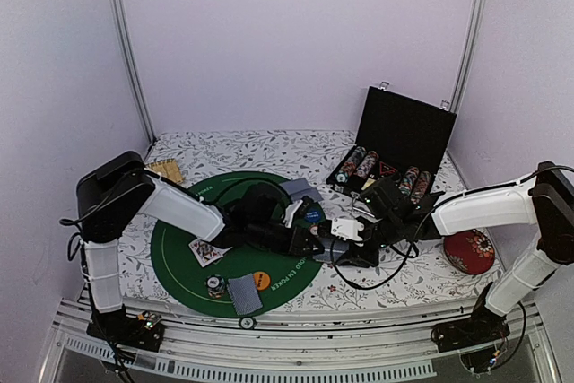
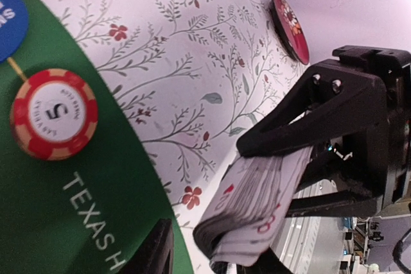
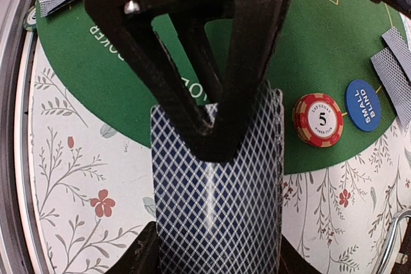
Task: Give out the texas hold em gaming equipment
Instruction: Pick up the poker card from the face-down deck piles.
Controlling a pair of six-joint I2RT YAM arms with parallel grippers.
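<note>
My right gripper (image 3: 215, 210) is shut on a deck of playing cards (image 3: 218, 222) with a blue diamond-patterned back, held just off the edge of the green round felt (image 3: 128, 88). In the left wrist view the deck (image 2: 257, 197) shows edge-on with its white faces. Its free end lies between the fingers of my left gripper (image 2: 205, 255), whose jaws stand apart from it. The two grippers meet at the felt's right edge, left (image 1: 314, 241) and right (image 1: 345, 229). A red 5 chip (image 3: 317, 119) and a blue small blind button (image 3: 363, 104) lie on the felt beside the deck.
On the felt (image 1: 179, 266) lie face-up cards (image 1: 205, 251), a chip stack (image 1: 215, 285), an orange button (image 1: 261, 279) and face-down cards (image 1: 244, 293), with more at the far side (image 1: 300, 189). An open black chip case (image 1: 395, 145) stands back right. A red disc (image 1: 469, 250) lies right, a bamboo mat (image 1: 166, 169) back left.
</note>
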